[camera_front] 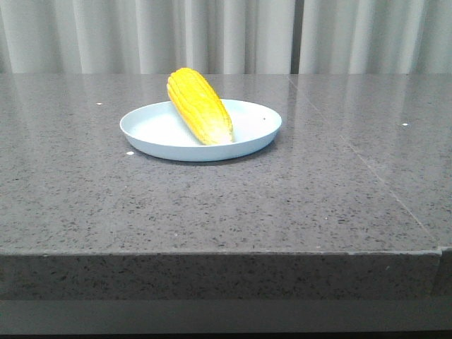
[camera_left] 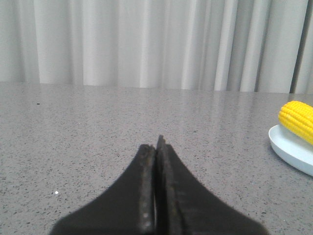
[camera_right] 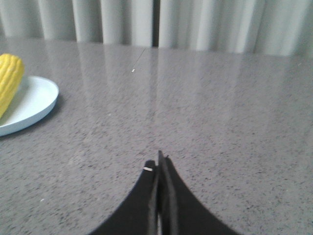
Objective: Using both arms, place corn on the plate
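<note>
The yellow corn point(camera_front: 200, 106) lies slanted on the pale bluish plate point(camera_front: 152, 127) at the middle of the table, paler tip toward the front. Neither gripper shows in the front view. In the left wrist view my left gripper point(camera_left: 156, 146) is shut and empty, high over bare table, with the corn point(camera_left: 297, 120) and plate point(camera_left: 288, 149) off at the frame's edge. In the right wrist view my right gripper point(camera_right: 158, 164) is shut and empty over bare table, with the corn point(camera_right: 9, 81) and plate point(camera_right: 34, 100) apart from it at the opposite edge.
The grey speckled stone table point(camera_front: 318, 191) has a front edge near the camera and a seam line point(camera_front: 367, 162) running back on the right. White curtains point(camera_front: 226, 35) hang behind the table.
</note>
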Tool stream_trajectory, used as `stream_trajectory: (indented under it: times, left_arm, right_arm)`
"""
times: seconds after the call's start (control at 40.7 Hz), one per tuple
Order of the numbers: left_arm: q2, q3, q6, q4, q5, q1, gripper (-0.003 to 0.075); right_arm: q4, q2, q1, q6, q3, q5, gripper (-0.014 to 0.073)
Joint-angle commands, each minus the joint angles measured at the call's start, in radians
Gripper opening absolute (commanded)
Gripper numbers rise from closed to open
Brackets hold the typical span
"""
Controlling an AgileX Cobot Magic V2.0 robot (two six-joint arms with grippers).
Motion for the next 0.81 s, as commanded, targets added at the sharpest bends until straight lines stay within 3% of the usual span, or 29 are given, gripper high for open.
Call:
stream_trajectory:
  times: [0.0,0.196,0.786]
  left_arm:
    - [-0.017,0.023,-0.014,0.000,-0.081,0.000,-0.0020]
    - [-0.017,0.023,-0.014,0.000,-0.081,0.000,-0.0020]
    - [-0.017,0.023,-0.014,0.000,-0.081,0.000,-0.0020]
  right_arm:
    - [-0.001,-0.034,-0.027,0.001,0.046,-0.189,-0.0068]
    - [0.000,-0.033,-0.063,0.001,0.149,-0.334,-0.0068]
    - [0.014,-0.033,-0.070,0.001,0.146,-0.351,-0.0068]
